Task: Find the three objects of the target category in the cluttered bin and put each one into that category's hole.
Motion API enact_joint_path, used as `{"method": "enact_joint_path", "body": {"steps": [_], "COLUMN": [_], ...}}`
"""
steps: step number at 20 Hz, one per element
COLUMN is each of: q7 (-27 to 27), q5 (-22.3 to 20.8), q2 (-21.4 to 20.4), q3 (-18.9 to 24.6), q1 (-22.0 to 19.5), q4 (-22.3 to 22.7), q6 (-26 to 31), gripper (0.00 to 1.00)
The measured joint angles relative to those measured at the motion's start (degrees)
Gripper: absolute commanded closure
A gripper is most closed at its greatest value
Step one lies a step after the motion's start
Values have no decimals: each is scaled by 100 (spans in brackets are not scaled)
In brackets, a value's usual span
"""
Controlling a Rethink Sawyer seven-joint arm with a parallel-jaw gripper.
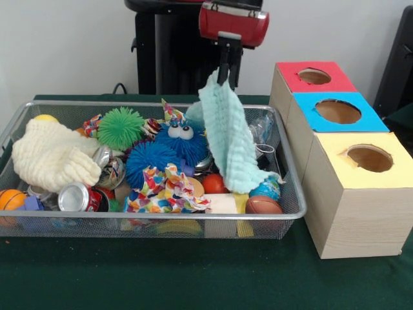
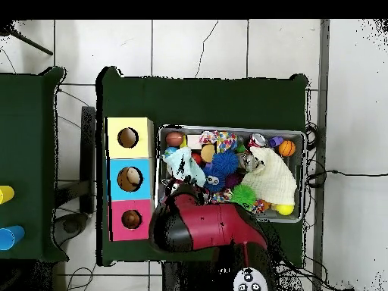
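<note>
My gripper (image 1: 228, 76) hangs over the right part of the silver wire-mesh bin (image 1: 292, 213). It is shut on the top corner of a pale teal cloth (image 1: 229, 142). The cloth hangs lifted, with its lower end still among the clutter. The red-surround hole (image 1: 314, 76) tops the farthest wooden box, just right of the gripper. In the overhead view the arm (image 2: 216, 227) covers the gripper. There the cloth (image 2: 187, 162) lies at the bin's left end (image 2: 161, 163) and the red hole (image 2: 131, 219) is left of it. No monkey, tiger or duck shows plainly; they are hidden in the clutter.
The bin holds a fuzzy blue googly-eyed ball (image 1: 184, 139), a green spiky ball (image 1: 120, 127), a cream cloth (image 1: 51, 158), a can (image 1: 74, 197), a patterned cloth (image 1: 164, 190) and small balls. Blue-surround (image 1: 337, 111) and yellow-surround (image 1: 369, 157) hole boxes stand nearer.
</note>
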Motion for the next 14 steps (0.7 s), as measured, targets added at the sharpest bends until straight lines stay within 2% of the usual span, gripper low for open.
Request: {"method": "enact_joint_path", "body": {"steps": [6,14], "q7": [0,0], "q5": [367,844], "q2": [-103,-124], "q3": [118,129], "q1": [205,756], "q4": [-58,-246], "q6": [18,117], "gripper": [100,100]}}
